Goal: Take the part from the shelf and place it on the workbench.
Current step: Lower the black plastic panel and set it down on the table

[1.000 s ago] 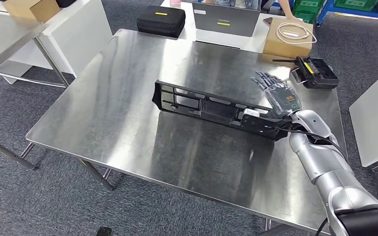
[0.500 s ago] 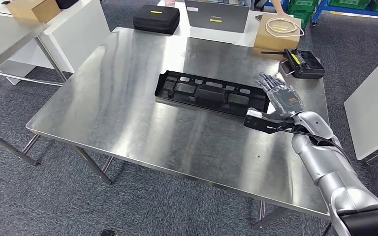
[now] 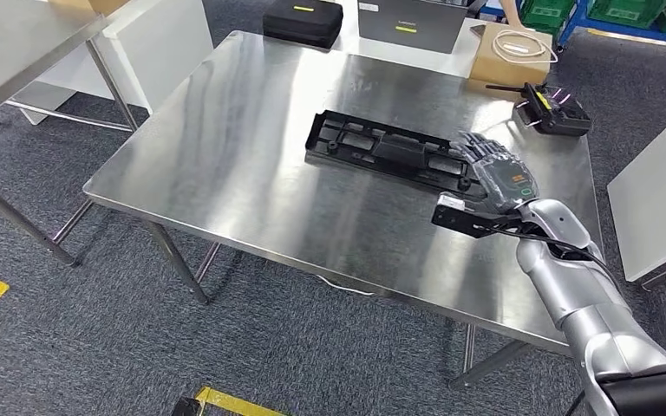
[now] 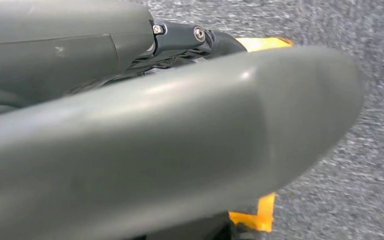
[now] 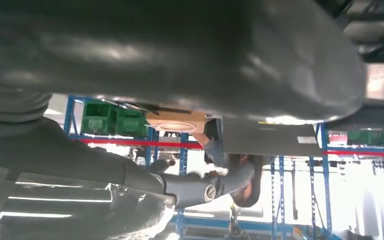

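Long black plastic part laid flat on the steel surface, right robot hand released beside it.

The long black ribbed plastic part is seen lying flat on the brushed-steel surface, its long axis running across the surface from far left toward the right robot hand, which is spread open and empty at the part's right end. A moment earlier the part was tilted on edge against this hand. The left robot hand's state cannot be told.
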